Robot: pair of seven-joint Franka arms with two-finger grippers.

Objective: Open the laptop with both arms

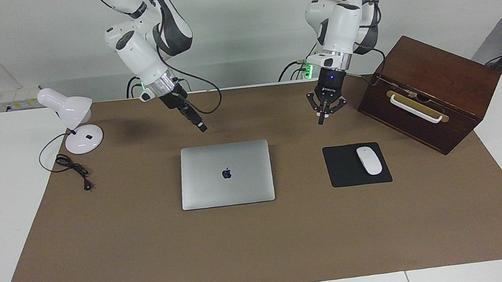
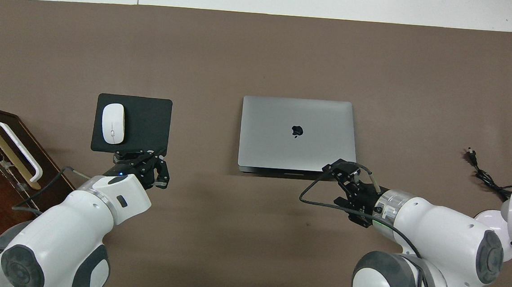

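Note:
The laptop (image 1: 226, 174) (image 2: 297, 133) lies closed on the brown mat, silver lid up with the apple logo showing. My right gripper (image 1: 202, 128) (image 2: 333, 168) hangs in the air over the corner of the laptop's robot-facing edge toward the right arm's end, not touching it. My left gripper (image 1: 321, 119) (image 2: 141, 157) hangs shut, fingertips together and links splayed, over the mat by the robot-facing edge of the black mouse pad (image 1: 343, 169). It holds nothing.
A white mouse (image 1: 369, 160) lies on the mouse pad. A dark wooden box (image 1: 438, 81) with a white handle stands at the left arm's end. A white desk lamp (image 1: 70, 117) and its black cord (image 1: 71, 166) are at the right arm's end.

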